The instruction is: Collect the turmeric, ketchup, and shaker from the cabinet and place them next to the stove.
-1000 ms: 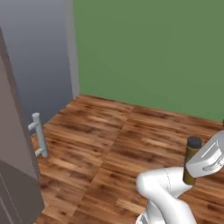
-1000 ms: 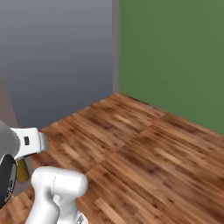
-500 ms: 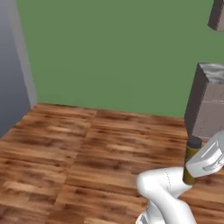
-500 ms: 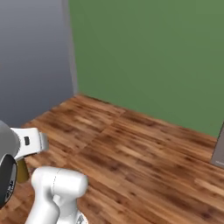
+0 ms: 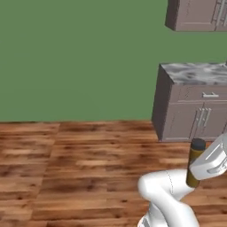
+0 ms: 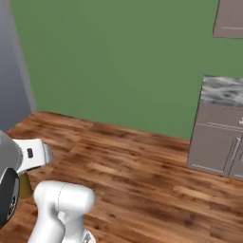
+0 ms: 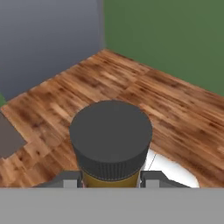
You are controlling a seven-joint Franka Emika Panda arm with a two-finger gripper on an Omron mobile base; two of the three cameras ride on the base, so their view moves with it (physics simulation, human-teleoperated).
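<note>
The turmeric [image 5: 195, 162] rides upright in the end effector [image 7: 110, 178], which is clamped on the jar's mustard body just below the dark cap. Taking the base cabinet [image 5: 191, 113] with the marbled surface [image 5: 195, 72] as the landmark, and going left to right in the left base view: the green wall [image 5: 75, 57] and the wooden floor [image 5: 71, 164] lie to the cabinet's left, the arm's white elbow [image 5: 162, 190] sits in front of it and lower, and the jar hangs in front of the cabinet's doors, well short of them and well below the level of the surface. A wall cupboard [image 5: 197, 14] hangs above the cabinet.

In the hand view the cap [image 7: 110, 131] faces the camera squarely, with the fingertips [image 7: 70, 178] flanking the yellow body on either side. The jar's long axis runs vertical, cap up, base towards the floor, at a slant to the end effector's own axis.

The step in hand looks like carrying the jar towards the stove, which I cannot see here. To do it well, the grip should stay firm and the wrist level so the jar does not tip or slide while the base turns. The jar will have to be lifted above the surface's edge before it goes over it, then set down base-first.
</note>
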